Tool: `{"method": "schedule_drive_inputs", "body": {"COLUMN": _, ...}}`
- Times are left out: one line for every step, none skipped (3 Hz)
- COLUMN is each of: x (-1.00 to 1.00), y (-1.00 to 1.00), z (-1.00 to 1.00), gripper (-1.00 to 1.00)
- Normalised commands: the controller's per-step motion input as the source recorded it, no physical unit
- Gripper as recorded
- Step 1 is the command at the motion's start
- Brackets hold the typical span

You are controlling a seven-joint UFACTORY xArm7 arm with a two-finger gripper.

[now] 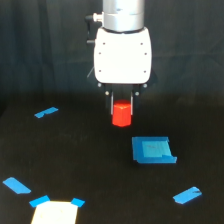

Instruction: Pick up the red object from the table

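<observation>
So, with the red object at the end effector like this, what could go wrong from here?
1. The red object sits at the very tips of the end effector, with most of its body below the fingers; such a shallow hold may let it slip.
2. If it falls, it could land on the blue square piece nearby and roll on the table.
3. Whether it is already lifted cannot be told from this view.

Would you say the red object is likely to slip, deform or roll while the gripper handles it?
The red object looks like a stubby solid block, so it is probably stiff. It is smaller than the gripper, so likely light. Its matte faces suggest decent grip; on its side it might roll.
</observation>
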Motion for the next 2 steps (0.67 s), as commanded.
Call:
{"method": "schedule_drive_inputs", "body": {"x": -0.53, "y": -0.97, "z": 0.27, "gripper": -1.0}}
{"method": "schedule_drive_inputs", "body": {"x": -0.69, "y": -1.0, "z": 0.83, "gripper": -1.0}}
